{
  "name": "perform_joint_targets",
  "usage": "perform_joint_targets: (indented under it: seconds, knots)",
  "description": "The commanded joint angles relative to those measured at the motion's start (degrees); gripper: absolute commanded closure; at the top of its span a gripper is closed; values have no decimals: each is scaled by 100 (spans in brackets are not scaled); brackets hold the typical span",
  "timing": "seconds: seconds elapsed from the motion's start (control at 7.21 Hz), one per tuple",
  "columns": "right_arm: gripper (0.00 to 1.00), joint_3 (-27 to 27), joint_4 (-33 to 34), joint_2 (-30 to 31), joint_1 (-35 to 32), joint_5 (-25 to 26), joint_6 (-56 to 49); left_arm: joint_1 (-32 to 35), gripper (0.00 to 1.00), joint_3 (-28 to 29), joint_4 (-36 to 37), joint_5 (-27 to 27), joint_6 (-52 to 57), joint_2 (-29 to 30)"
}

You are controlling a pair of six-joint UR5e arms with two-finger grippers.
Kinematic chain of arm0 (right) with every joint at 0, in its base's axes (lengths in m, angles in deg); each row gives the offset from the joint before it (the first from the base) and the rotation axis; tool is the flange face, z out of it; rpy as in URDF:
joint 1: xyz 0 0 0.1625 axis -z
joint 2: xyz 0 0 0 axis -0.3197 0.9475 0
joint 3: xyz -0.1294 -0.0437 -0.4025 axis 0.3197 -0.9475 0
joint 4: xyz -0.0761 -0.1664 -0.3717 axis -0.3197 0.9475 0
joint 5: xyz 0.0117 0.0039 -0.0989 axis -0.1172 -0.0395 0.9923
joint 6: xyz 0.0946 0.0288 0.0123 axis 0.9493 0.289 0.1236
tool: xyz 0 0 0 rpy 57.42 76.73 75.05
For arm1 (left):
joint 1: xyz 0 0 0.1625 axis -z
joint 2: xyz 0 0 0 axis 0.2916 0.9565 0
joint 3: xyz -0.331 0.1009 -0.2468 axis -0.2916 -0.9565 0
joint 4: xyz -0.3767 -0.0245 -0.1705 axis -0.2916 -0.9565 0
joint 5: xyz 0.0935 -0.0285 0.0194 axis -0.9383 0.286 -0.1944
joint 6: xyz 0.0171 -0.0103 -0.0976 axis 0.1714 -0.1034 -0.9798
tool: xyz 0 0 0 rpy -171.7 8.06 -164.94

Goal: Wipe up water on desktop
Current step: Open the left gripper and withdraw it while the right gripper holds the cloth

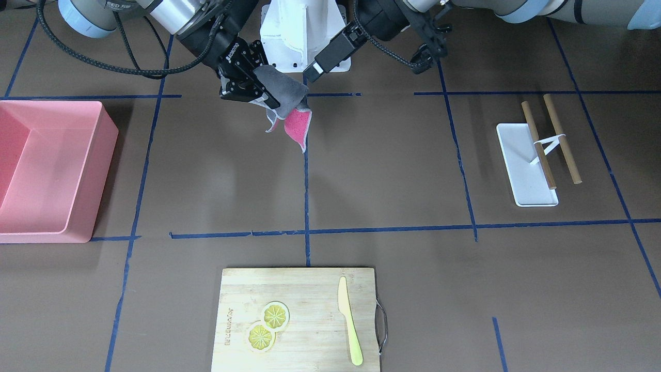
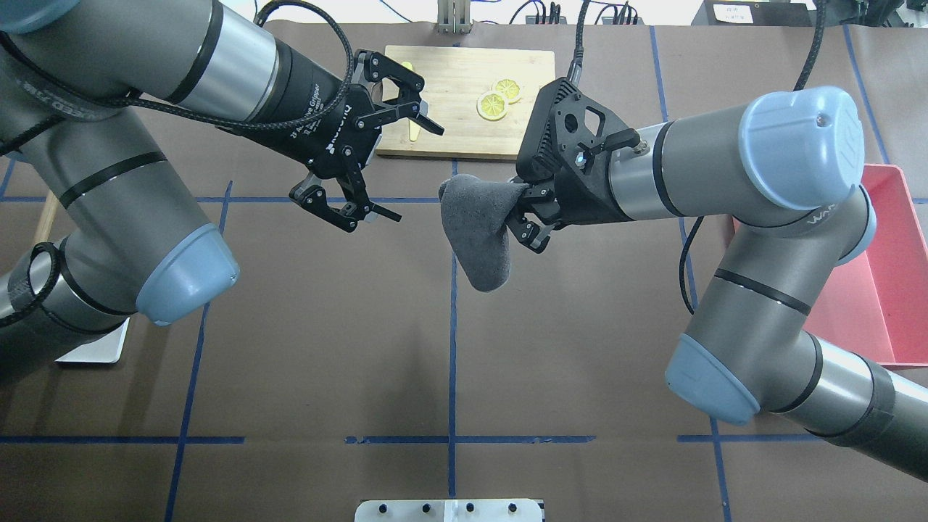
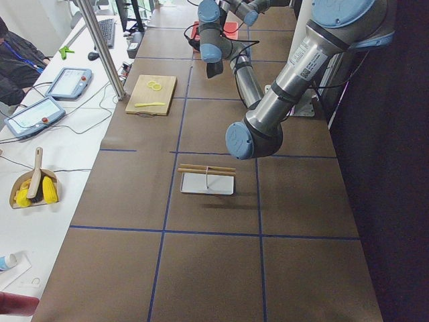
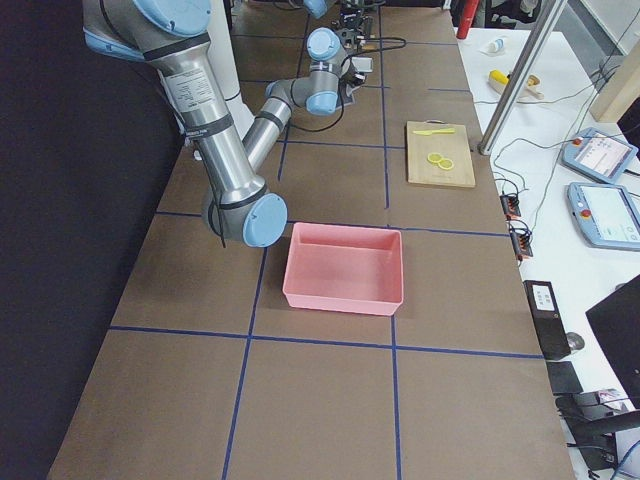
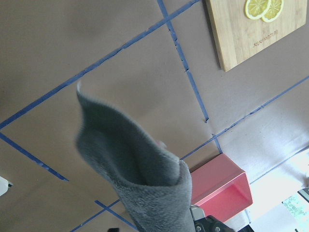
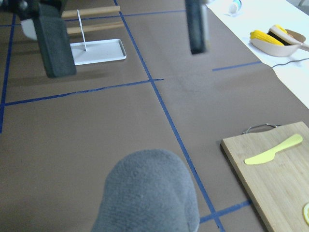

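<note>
Well, desktop (image 2: 326, 326) matte brown w/ blue tape grid (image 2: 452, 362).

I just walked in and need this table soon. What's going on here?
The right gripper is shut on a gray cloth and holds it in the air over the middle of the desktop. The left gripper is open and empty, facing the cloth. I can't make out any water in these views, and the cloth is not yet touching the surface.
</note>
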Motion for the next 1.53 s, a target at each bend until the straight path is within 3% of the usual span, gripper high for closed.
perform_joint_targets:
  seconds: [0.0,0.28,0.55,0.83,0.97,1.11,1.39]
  knots:
    - [100,-15,572,193,-17,50,863,57,0,-83,45,189,1069,-555]
    - [100,-7,1232,202,-289,147,1675,538,0,-13,106,208,3112,-1240]
    - [100,2,1655,289,-491,121,2238,916,0,-144,823,217,5887,-1960]
    - [100,2,2181,290,-588,86,2511,1426,0,-293,1011,208,8035,-2873]
    - [97,37,2228,307,-589,59,3574,1715,0,-285,1125,165,9307,-3339]
    - [97,20,2280,333,-580,-10,4098,2153,0,-268,1448,147,10634,-3736]
    - [100,73,3191,237,-554,-160,4453,3146,0,-180,2378,-54,12783,-4299]
